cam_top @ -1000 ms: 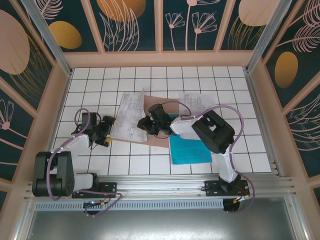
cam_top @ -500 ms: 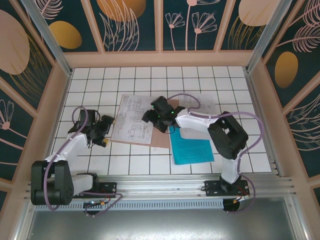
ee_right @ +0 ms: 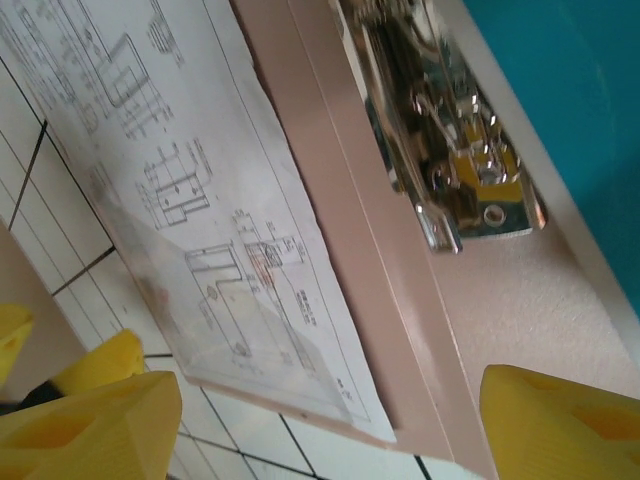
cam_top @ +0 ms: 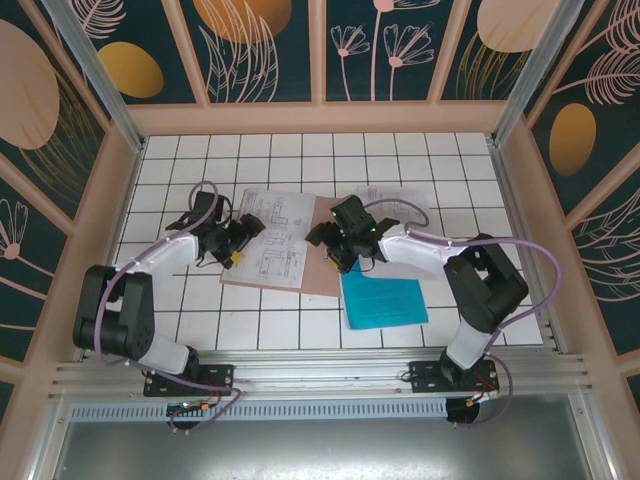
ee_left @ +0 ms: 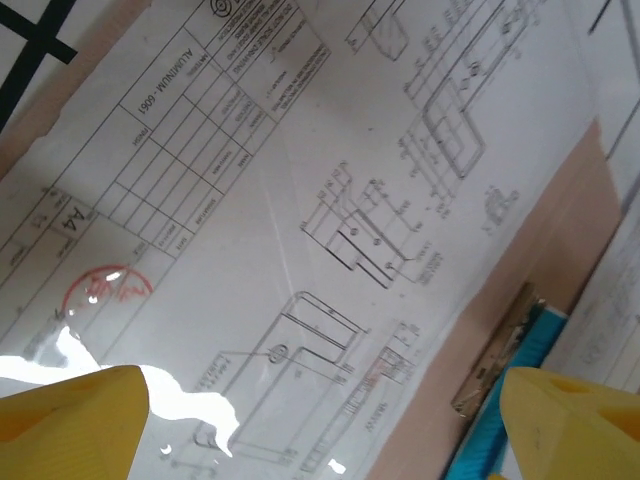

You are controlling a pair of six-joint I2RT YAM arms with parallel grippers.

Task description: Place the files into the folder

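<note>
The left gripper [cam_top: 238, 236] and right gripper [cam_top: 338, 247] were both spread, holding nothing. A sheet [cam_top: 272, 232] lay on the folder [cam_top: 318, 272] under the left one, and the clip [ee_right: 450, 150] was under the right. I think the sheet should be pushed gently toward the clip, without wrinkling.

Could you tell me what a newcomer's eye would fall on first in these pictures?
The bright teal sheet stands out first, lying right of centre near the front of the table. Beside it, the left gripper and right gripper hang open over a printed drawing sheet and the pinkish-brown folder beneath it. Up close, the folder's shiny metal clip catches the eye.
</note>
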